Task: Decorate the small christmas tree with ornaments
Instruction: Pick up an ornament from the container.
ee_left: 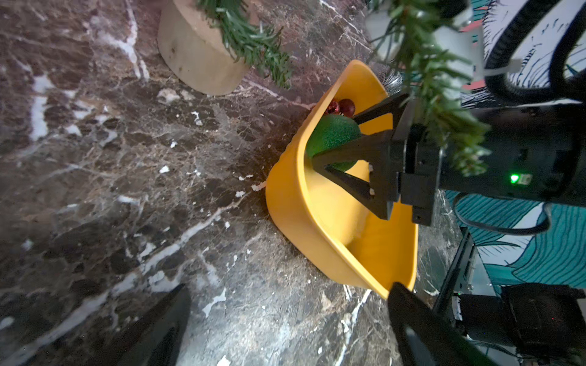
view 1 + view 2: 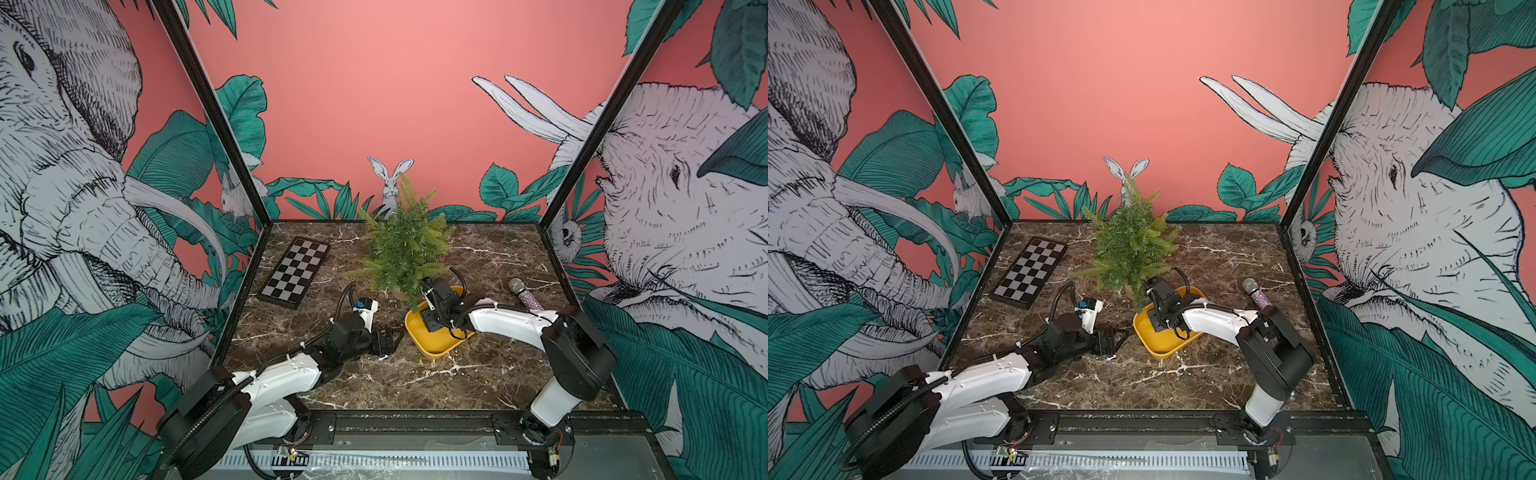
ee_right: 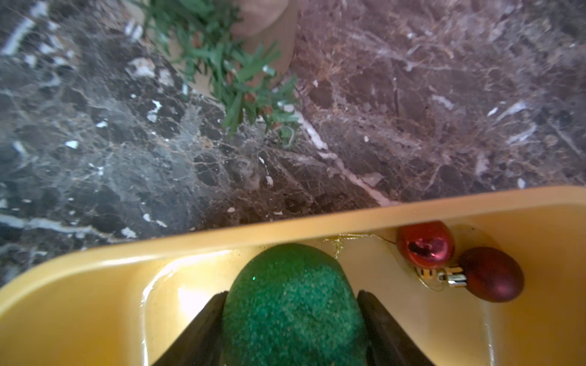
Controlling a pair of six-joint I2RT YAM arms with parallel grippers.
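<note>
Near edge: bare marble of the desk (image 2: 415,386) runs between your two arm bases up to the yellow tray (image 2: 436,347).

Your left gripper (image 2: 392,345) sits low over the desk just left of the tray. Its fingers (image 1: 165,326) are spread wide and hold nothing.

The tray lies askew, right of the desk's centre. Your right gripper (image 3: 291,304) reaches down into it, with one finger against each flank of the glittery green ball (image 3: 295,301), which sits on the tray floor.

In the tray's corner beyond, the shiny red ball (image 3: 425,244) touches the darker red ball (image 3: 491,274), close to the wall.

The small christmas tree (image 2: 405,249) stands mid-desk toward the far edge. Its tan pot (image 1: 196,57) is near the tray, with a strip of marble between. One low branch hangs over the right wrist, so headroom there is tight.

Far left lies a chessboard (image 2: 293,272). Toward the right edge lies a glitter-handled microphone (image 2: 524,295).
</note>
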